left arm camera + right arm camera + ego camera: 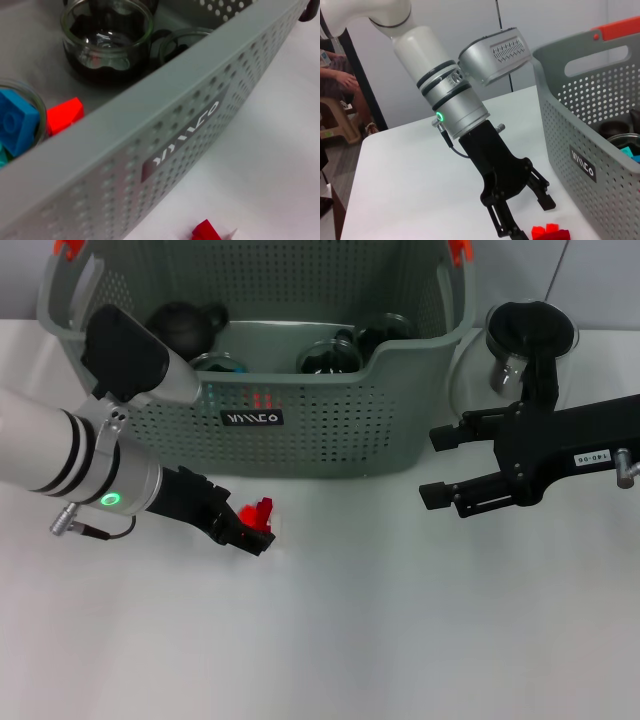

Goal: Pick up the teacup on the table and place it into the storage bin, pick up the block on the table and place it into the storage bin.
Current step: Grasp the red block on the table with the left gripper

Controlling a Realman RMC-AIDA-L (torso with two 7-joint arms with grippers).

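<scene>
Reaching left gripper (250, 533), red block (260, 509), bin label (252, 418) unreadable

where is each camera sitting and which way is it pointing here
Head view: high on the body, looking down at the table, storage bin, left gripper and right gripper.
Left wrist view: on the left wrist, facing the bin's labelled wall; no own fingers show.
Right wrist view: on the right wrist, facing the left arm.
All three share the bin and red block.
</scene>
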